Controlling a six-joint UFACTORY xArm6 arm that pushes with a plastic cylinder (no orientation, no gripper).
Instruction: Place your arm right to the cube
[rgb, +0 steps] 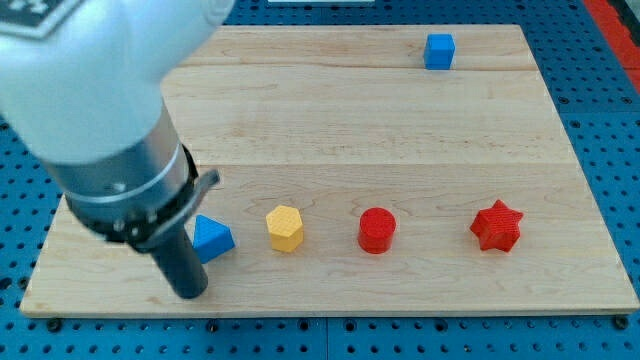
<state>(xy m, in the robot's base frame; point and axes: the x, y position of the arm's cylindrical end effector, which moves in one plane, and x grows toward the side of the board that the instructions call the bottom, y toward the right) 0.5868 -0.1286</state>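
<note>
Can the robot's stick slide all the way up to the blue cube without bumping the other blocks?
Probably yes. My tip sits at the view's bottom left beside the blue triangle block; the blue cube is far off at the top right, with bare wooden board between.

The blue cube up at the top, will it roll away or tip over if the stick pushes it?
Probably neither. The blue cube sits on a flat face on the smooth wooden board, so it should slide rather than roll. It looks squat, so tipping seems unlikely. Pushed off-centre, it might spin a little. My tip is far away, beside the blue triangle.
</note>
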